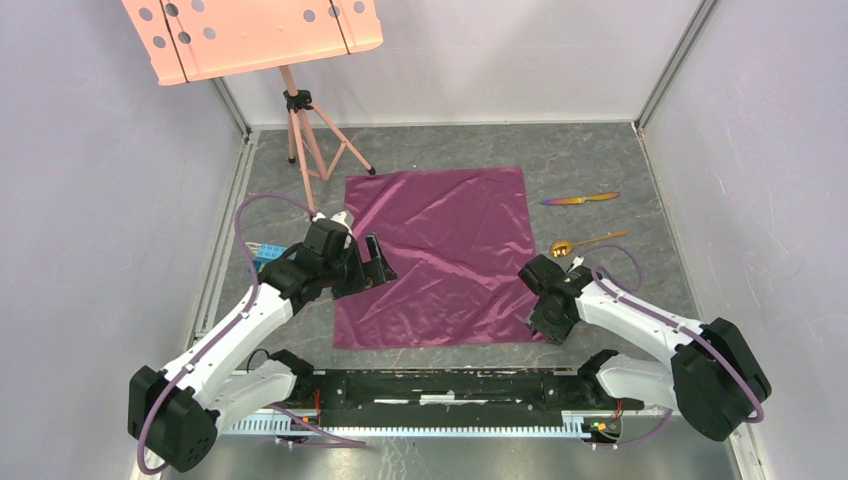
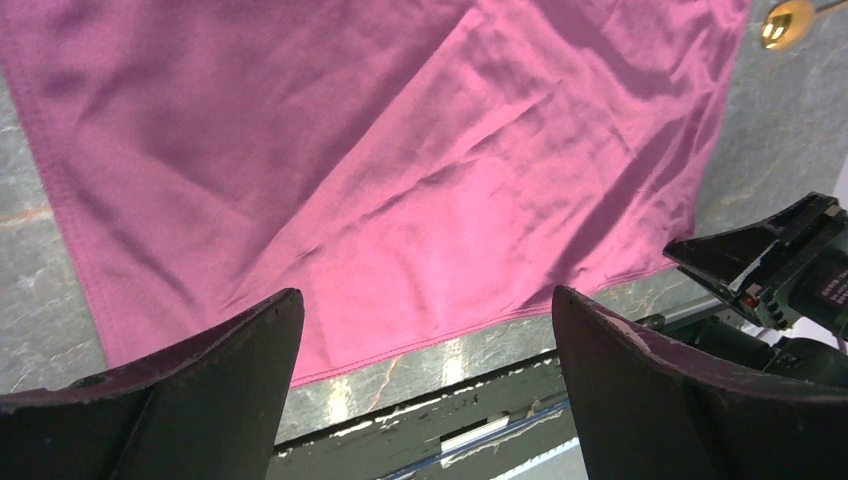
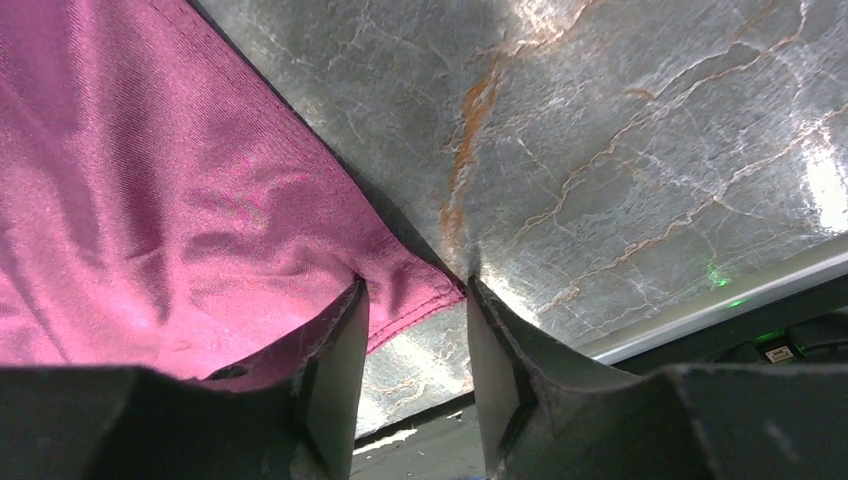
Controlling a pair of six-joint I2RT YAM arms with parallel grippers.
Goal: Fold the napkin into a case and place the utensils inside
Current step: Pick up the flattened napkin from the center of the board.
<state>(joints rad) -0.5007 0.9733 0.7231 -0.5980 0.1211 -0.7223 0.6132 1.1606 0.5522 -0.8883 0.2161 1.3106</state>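
The napkin (image 1: 435,255) lies spread open and nearly flat in the middle of the top view, a plum-purple square with soft creases running across it, resting on the grey marbled table (image 1: 600,150). To its right, apart from the cloth, lie the two utensils. The iridescent knife (image 1: 580,199) sits near the napkin's upper right corner. The gold spoon (image 1: 587,243) is just below the knife, its bowl toward the cloth.

At the lower right corner of the napkin we see the right gripper (image 1: 541,322) tipped down onto the table. In the right wrist view its fingers (image 3: 335,370) stand narrowly apart with that corner of the napkin (image 3: 170,200) lying in the gap between them. Whether the pads grip the cloth or merely flank it, we cannot tell.

At the left edge of the napkin the left gripper (image 1: 372,262) hangs over the cloth with its jaws spread wide and nothing between them. In its wrist view the napkin (image 2: 400,170) fills most of the frame, and the spoon bowl (image 2: 785,22) shows at the upper right.

A small blue block (image 1: 268,252) peeks out behind the left arm, at the left of the frame. A pink perforated stand (image 1: 250,35) on a tripod fills the upper left.
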